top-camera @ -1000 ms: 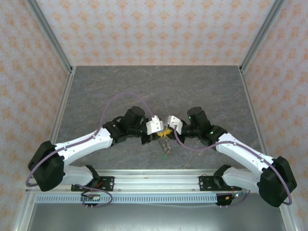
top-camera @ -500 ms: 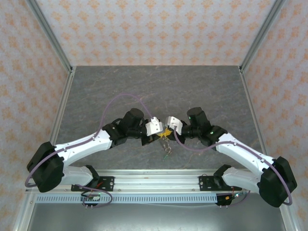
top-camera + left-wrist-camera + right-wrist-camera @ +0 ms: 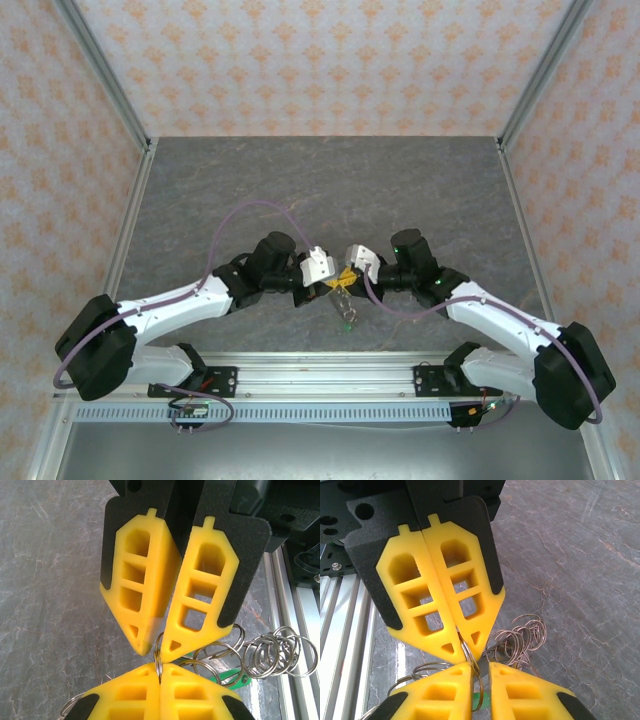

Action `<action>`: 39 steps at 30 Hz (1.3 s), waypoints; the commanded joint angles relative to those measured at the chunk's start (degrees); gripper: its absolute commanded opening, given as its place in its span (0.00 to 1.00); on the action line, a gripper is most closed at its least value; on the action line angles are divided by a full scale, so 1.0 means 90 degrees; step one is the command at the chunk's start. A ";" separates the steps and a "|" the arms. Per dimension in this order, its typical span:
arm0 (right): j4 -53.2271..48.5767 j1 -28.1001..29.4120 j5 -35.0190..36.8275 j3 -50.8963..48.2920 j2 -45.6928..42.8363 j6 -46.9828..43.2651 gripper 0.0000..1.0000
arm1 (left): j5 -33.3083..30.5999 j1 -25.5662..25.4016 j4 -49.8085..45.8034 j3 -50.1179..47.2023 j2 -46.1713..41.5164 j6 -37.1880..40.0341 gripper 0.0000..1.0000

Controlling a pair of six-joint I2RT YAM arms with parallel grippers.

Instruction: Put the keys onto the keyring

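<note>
My left gripper (image 3: pixel 160 666) is shut on a thin metal ring of the keyring (image 3: pixel 159 652), edge-on between its yellow fingertips. My right gripper (image 3: pixel 481 666) meets it tip to tip, its jaws slightly apart, with the same ring (image 3: pixel 470 655) running loosely through the gap. A bunch of several linked metal rings (image 3: pixel 270 652) hangs beside the fingers, above a green key tag (image 3: pixel 225 672). From the top, both grippers (image 3: pixel 335 282) (image 3: pixel 350 274) meet over the table's near middle with the bunch (image 3: pixel 345 305) dangling below them.
The grey marbled tabletop (image 3: pixel 330 190) stretches behind the arms. An aluminium rail (image 3: pixel 330 372) runs along the near edge, close under the dangling rings. Patterned walls and metal posts (image 3: pixel 105 80) close off the sides and back.
Both arms' wrists have sunk very slightly; the grippers still meet tip to tip with the ring bunch hanging below.
</note>
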 commanded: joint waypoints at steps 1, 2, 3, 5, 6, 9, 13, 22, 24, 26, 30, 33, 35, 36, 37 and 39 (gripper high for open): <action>0.0485 -0.0111 -0.0302 -0.0163 0.0122 0.0223 0.15 | 0.0235 -0.0008 0.0769 -0.0120 -0.0139 -0.0232 0.00; 0.0477 -0.0129 -0.0354 -0.0157 0.0150 0.0234 0.15 | 0.0235 -0.0008 0.0817 -0.0146 -0.0159 -0.0257 0.00; 0.0475 -0.0144 -0.0393 -0.0156 0.0164 0.0243 0.15 | 0.0235 -0.0008 0.0850 -0.0174 -0.0161 -0.0273 0.00; 0.0523 -0.0161 -0.0420 -0.0180 0.0210 0.0239 0.16 | 0.0235 0.0005 0.0877 -0.0191 -0.0190 -0.0292 0.00; 0.0556 -0.0174 -0.0420 -0.0199 0.0232 0.0234 0.16 | 0.0235 0.0005 0.0902 -0.0210 -0.0191 -0.0300 0.00; 0.0647 -0.0220 -0.0449 -0.0234 0.0332 0.0243 0.16 | 0.0255 0.0008 0.0932 -0.0225 -0.0210 -0.0332 0.00; 0.0664 -0.0258 -0.0499 -0.0239 0.0437 0.0225 0.15 | 0.0274 0.0032 0.0995 -0.0298 -0.0273 -0.0377 0.00; 0.0143 -0.0254 -0.0498 0.0143 0.0433 -0.0033 0.00 | -0.0239 0.0052 0.0393 -0.0362 -0.0429 -0.0108 0.14; 0.0042 -0.0193 -0.0486 0.0242 0.0411 -0.0092 0.00 | -0.0382 0.0052 0.0061 -0.0281 -0.0363 0.0086 0.19; -0.0047 -0.0102 -0.0469 0.0335 0.0425 -0.0132 0.00 | -0.0410 0.0053 -0.0273 -0.0125 -0.0246 0.0260 0.20; -0.0065 0.0074 -0.0376 0.0430 0.0414 -0.0166 0.00 | -0.0381 0.0042 -0.0704 0.0191 -0.0057 0.0448 0.21; -0.0080 0.0118 -0.0314 0.0439 0.0372 -0.0214 0.00 | -0.0399 0.0039 -0.0845 0.0356 0.0001 0.0495 0.22; -0.0163 0.0129 -0.0280 0.0465 0.0331 -0.0271 0.00 | -0.0409 0.0032 -0.0889 0.0407 -0.0004 0.0503 0.21; -0.0204 0.0129 -0.0274 0.0469 0.0305 -0.0302 0.00 | -0.0424 0.0030 -0.0940 0.0434 -0.0005 0.0521 0.19; -0.0193 0.0130 -0.0274 0.0453 0.0267 -0.0320 0.00 | -0.0470 0.0023 -0.1019 0.0468 0.0022 0.0556 0.17; -0.0161 0.0132 -0.0297 0.0430 0.0193 -0.0318 0.00 | -0.0561 0.0008 -0.1216 0.0552 0.0056 0.0640 0.13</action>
